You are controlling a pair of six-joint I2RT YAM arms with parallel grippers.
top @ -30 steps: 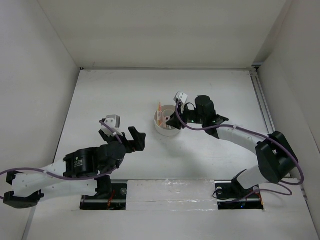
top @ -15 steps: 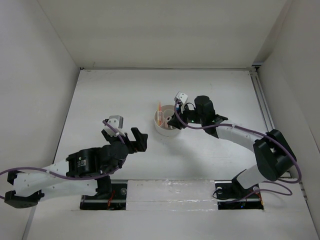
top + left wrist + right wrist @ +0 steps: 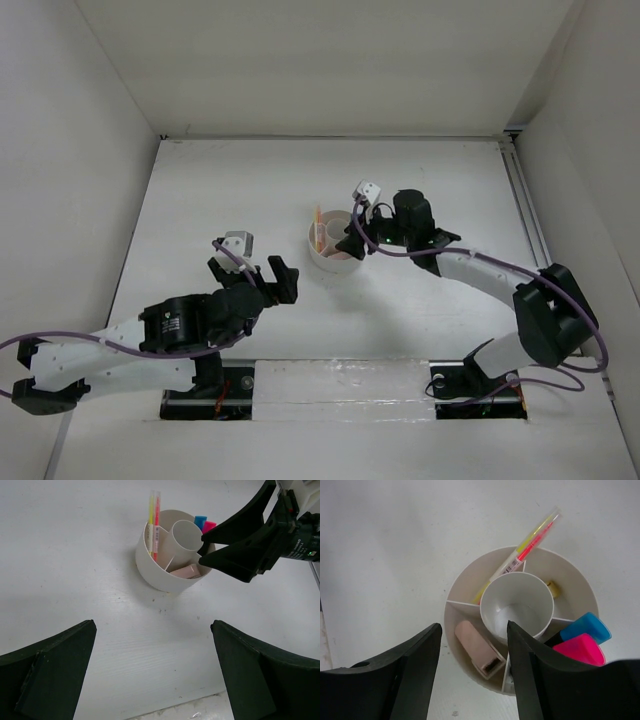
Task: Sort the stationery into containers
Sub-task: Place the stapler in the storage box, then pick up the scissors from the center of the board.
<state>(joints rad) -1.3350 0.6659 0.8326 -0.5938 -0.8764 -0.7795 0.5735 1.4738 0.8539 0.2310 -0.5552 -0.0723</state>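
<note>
the round white plastic desk organizer (image 3: 322,262) stands upright near the middle of the white table (image 3: 200,190). it has a centre cup (image 3: 517,607) ringed by wedge compartments.

contents:
- a thin yellow pen (image 3: 151,515) and a thin pink pen (image 3: 157,515) lean together in one wedge. their upper ends project above the rim.
- a blue-capped black marker (image 3: 589,626) and a pink-capped black marker (image 3: 580,650) stand side by side in another wedge, caps up.
- a pale tan block eraser (image 3: 477,650) lies in the wedge next to the markers.

right gripper (image 3: 352,238): positioned at the organizer's right edge, fingertips just above the rim by the marker caps. the fingers (image 3: 415,680) are spread to a moderate gap and hold nothing.

left gripper (image 3: 272,284): positioned above bare table, near and to the left of the organizer, and apart from it. the fingers (image 3: 50,670) are spread wide with nothing between them. its wrist camera faces the organizer.
</note>
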